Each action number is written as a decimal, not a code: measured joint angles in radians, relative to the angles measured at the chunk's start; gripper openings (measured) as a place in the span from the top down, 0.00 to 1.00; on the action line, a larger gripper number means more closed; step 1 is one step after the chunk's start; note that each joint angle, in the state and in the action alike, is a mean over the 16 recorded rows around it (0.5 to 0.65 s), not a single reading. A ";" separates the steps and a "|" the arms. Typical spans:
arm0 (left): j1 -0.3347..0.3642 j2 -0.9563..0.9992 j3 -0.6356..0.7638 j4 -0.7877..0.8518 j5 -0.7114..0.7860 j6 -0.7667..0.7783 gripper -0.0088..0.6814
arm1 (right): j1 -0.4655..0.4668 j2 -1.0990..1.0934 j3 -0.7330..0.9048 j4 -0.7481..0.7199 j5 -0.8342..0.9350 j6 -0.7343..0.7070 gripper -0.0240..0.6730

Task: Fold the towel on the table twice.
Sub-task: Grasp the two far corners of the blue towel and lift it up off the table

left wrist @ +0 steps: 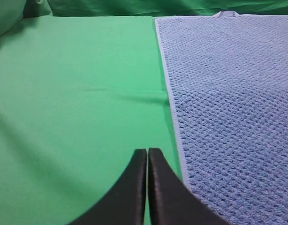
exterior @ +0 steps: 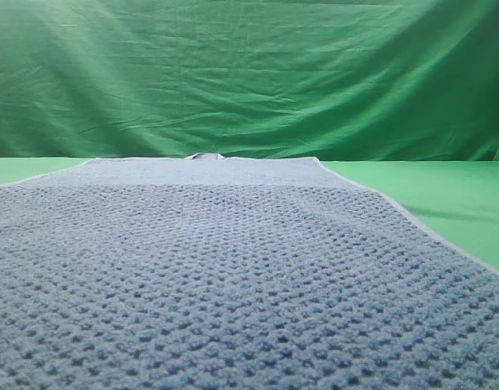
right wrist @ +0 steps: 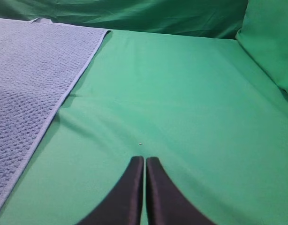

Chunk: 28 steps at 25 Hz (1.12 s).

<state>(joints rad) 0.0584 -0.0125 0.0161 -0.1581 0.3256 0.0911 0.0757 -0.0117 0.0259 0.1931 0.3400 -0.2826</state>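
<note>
Exterior high view: I am looking along the towel (exterior: 233, 276), which is lying flat and unfolded on the counter (exterior: 444, 195), its waffle weave filling most of the frame; a small hanging loop (exterior: 204, 156) is showing at the middle of the far hem, and the green backdrop curtain (exterior: 249, 73) is hanging behind. Neither claw is appearing in this view

Left wrist view: I am seeing the left claw (left wrist: 147, 151) with its two dark fingers pressed together and gripping nothing, hovering over bare green counter (left wrist: 73, 103) just beside the towel's (left wrist: 233, 108) pale left hem. A faint crease in the counter cloth is running up to that hem. The loop (left wrist: 227, 14) is visible at the far edge

Right wrist view: I am seeing the right claw (right wrist: 144, 158), fingers likewise together and holding nothing, sitting over open counter (right wrist: 181, 103), well apart from the towel's (right wrist: 31, 79) right hem, which is slanting across the left of the frame. A tiny speck (right wrist: 140, 144) is lying on the cloth just ahead of the fingertips

Only the wrist views are showing the claws; only the exterior view is showing the towel's full width
</note>
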 joint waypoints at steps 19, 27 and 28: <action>0.000 0.000 -0.071 -0.568 -0.122 0.095 0.99 | -0.001 0.000 -0.042 0.229 -0.258 0.019 0.97; -0.007 0.035 -0.242 -0.606 -0.040 0.310 0.99 | -0.001 0.050 -0.205 0.274 -0.205 -0.005 0.97; -0.011 0.042 -0.264 -0.605 -0.028 0.340 0.99 | -0.001 0.065 -0.233 0.274 -0.181 -0.010 0.97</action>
<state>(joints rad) 0.0470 0.0300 -0.2475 -0.7630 0.2980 0.4309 0.0752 0.0534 -0.2075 0.4671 0.1586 -0.2925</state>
